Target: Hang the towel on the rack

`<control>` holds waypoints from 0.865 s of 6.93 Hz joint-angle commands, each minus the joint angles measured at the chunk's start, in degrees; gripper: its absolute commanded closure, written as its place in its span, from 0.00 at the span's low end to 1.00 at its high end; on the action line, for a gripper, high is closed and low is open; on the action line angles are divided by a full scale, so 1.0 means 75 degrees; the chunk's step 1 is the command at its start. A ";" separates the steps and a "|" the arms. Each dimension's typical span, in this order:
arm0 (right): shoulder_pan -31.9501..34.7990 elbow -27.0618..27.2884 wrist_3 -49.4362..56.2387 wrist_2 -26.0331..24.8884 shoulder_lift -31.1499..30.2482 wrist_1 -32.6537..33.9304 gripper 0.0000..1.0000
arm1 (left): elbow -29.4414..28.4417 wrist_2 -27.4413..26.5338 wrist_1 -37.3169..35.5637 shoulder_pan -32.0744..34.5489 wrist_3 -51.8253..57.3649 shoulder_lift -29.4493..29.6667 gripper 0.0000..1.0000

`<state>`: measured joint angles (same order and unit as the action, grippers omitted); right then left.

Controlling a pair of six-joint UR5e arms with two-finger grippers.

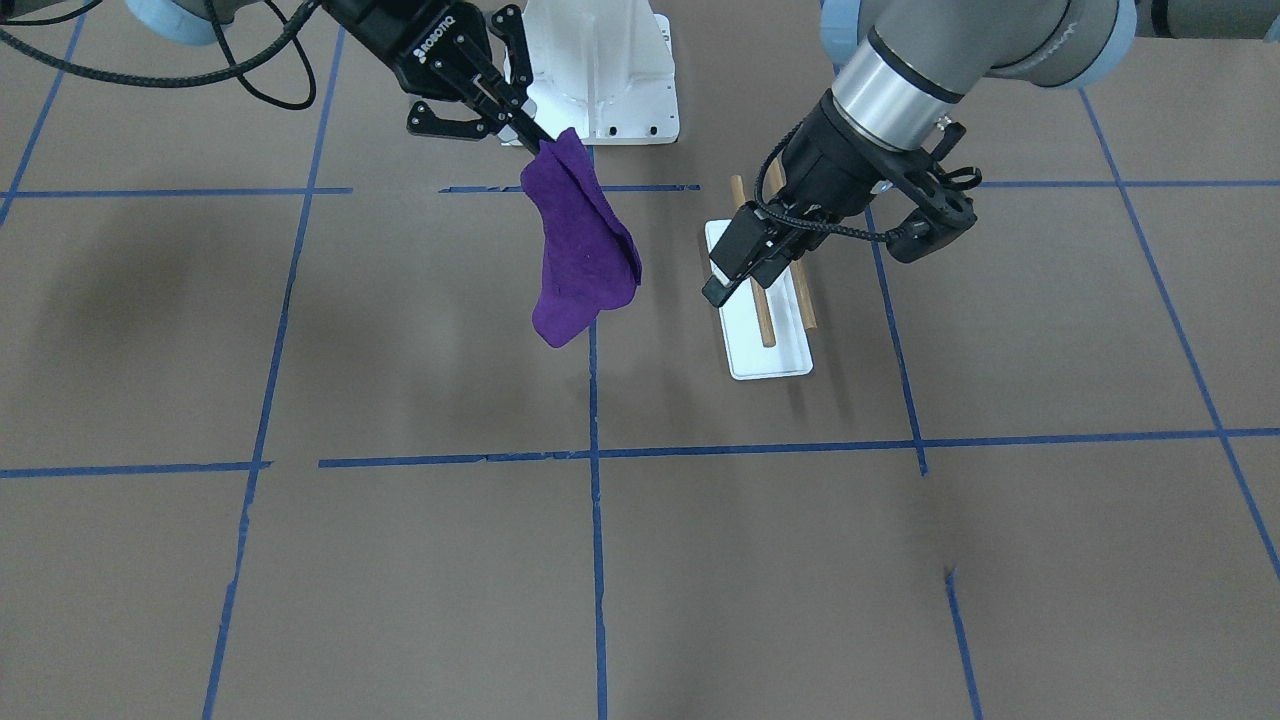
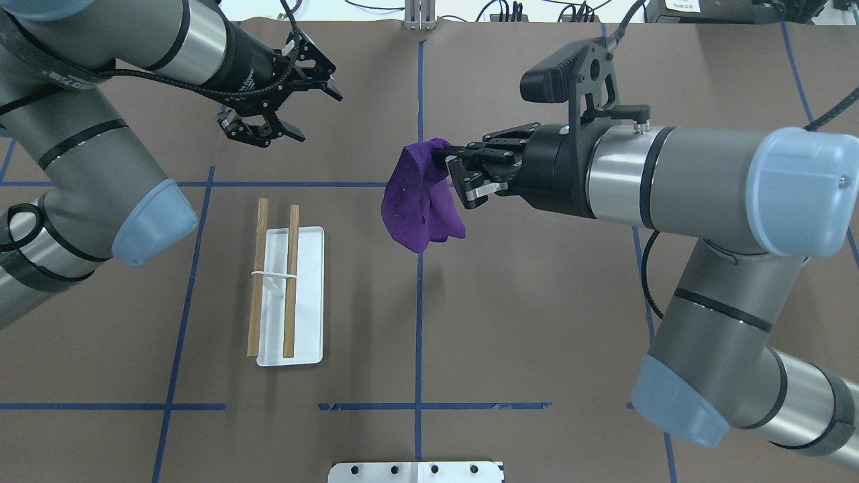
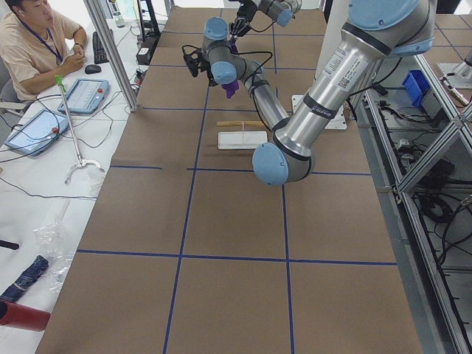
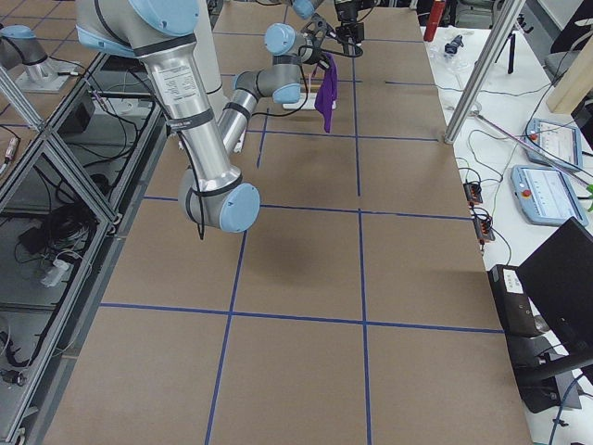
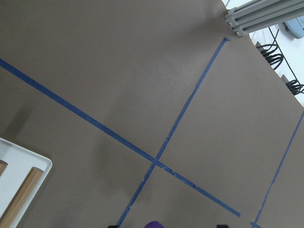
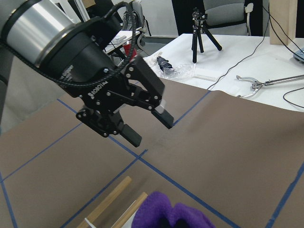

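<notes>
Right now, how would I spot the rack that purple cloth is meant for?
Start from the brown table crossed by blue tape lines. On the robot's left half stands the rack: a flat white base under two parallel brown wooden rods. Unlike the bolted white pedestal at the robot's edge, only it carries rods.

The left grey tubular arm (image 2: 74, 144) and the right grey tubular arm (image 2: 704, 178) have pale blue rounded joint caps (image 2: 798, 191) and polished silver wrist bands (image 2: 607, 176). The left black two-finger gripper (image 2: 321, 118) and the right black two-finger gripper (image 2: 441, 159) bear white ROBOTIQ lettering (image 1: 435, 40). A black braided cable (image 1: 825, 228) loops at the left wrist. A black camera bracket (image 2: 580, 67) sits on the right wrist.
</notes>
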<state>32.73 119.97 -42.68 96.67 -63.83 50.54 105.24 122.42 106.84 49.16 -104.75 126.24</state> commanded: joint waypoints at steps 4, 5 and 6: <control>-0.0238 0.0059 0.0030 -0.0442 0.0167 -0.0012 1.00 | 0.0112 -0.0057 0.0016 -0.0965 -0.0506 0.0101 0.27; -0.0250 0.0012 0.0030 -0.0467 0.0225 -0.0023 1.00 | 0.0077 -0.0069 0.0016 -0.1023 -0.0495 0.0101 0.31; -0.0250 -0.0023 0.0042 -0.0479 0.0237 -0.0023 1.00 | 0.0066 -0.0069 0.0028 -0.1094 -0.0448 0.0090 0.32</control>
<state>30.89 120.11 -42.43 93.33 -62.28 50.39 105.84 121.94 106.98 41.58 -108.31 126.95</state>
